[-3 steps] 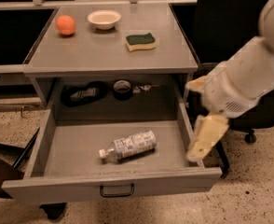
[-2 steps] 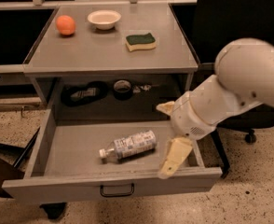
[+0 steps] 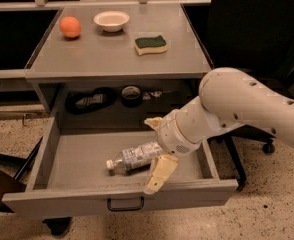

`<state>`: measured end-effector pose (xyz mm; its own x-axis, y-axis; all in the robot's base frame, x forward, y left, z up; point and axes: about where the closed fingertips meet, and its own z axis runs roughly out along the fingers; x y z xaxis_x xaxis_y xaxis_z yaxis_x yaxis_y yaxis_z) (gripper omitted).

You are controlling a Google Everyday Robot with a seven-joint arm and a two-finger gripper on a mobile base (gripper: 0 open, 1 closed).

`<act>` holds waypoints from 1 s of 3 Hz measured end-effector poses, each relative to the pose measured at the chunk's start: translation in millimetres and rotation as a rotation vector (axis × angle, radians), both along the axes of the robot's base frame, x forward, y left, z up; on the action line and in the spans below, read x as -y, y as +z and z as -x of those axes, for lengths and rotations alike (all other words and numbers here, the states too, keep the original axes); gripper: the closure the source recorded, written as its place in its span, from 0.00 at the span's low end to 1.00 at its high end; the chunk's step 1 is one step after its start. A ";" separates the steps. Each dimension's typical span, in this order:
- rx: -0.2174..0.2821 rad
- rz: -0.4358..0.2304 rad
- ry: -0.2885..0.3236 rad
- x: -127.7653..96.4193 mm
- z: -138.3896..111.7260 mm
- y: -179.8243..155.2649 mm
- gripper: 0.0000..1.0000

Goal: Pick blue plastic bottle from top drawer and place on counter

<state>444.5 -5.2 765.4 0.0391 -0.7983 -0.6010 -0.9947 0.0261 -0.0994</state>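
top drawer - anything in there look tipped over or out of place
Only the blue plastic bottle: it lies on its side, slanted across the top drawer floor, cap nearer the front. No spill visible. The gripper is open at its base end.

Counter and top drawer were grey; pull handle dark; blue plastic bottle clear, white cap, pale blue-white label; cream gripper sat at bottle inside drawer; ball orange; bowl white; sponge green over yellow; floor beige, dark-speckled.
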 end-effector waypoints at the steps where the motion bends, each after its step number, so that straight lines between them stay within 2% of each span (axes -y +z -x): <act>1: -0.009 -0.012 -0.007 -5.2 -8.2 -5.5 0.00; 2: -0.014 -0.028 -0.027 -17.2 -36.0 -20.1 0.00; 3: -0.027 -0.032 -0.074 -16.4 -57.7 -50.7 0.00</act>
